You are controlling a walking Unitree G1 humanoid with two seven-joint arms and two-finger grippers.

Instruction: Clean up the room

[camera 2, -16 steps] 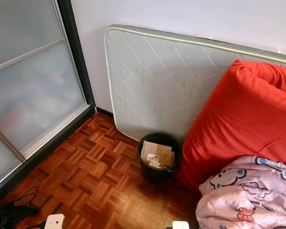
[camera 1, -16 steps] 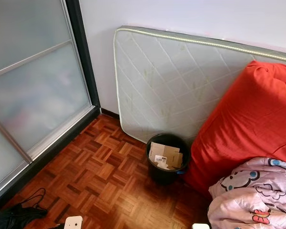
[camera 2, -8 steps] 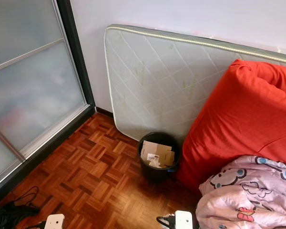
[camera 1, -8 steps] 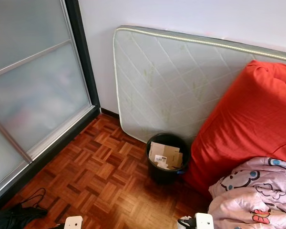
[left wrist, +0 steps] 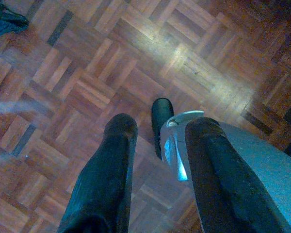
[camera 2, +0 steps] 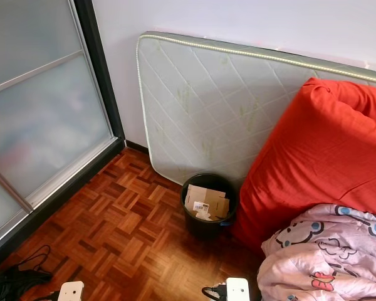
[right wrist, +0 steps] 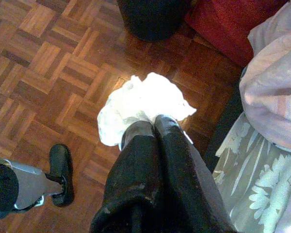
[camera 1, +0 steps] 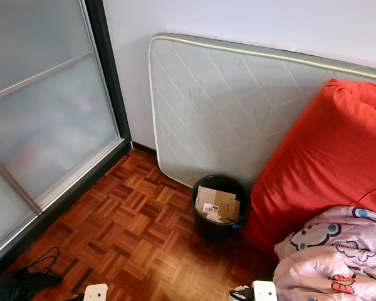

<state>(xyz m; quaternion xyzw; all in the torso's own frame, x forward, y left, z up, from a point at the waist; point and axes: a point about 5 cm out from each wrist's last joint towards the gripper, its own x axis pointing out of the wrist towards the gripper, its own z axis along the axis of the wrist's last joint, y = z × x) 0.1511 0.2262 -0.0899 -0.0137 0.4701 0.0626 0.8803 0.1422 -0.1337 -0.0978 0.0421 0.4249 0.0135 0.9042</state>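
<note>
since a second ago: right wrist still at the head view's lower edge. right gripper (right wrist: 148,127): fingers clamped on crumpled white paper (right wrist: 140,104), held above the wood floor (camera 1: 125,232), near the black bin (camera 1: 220,207). left gripper (left wrist: 157,136): fingers apart, idle. step: carrying paper to bin; next, reach over its rim and release.

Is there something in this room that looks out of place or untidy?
Yes. A pale quilted mattress stands on its edge against the white wall, a dark tangle of cloth and cords lies on the parquet floor, and the right gripper is shut on a crumpled white paper short of the black round bin.
</note>
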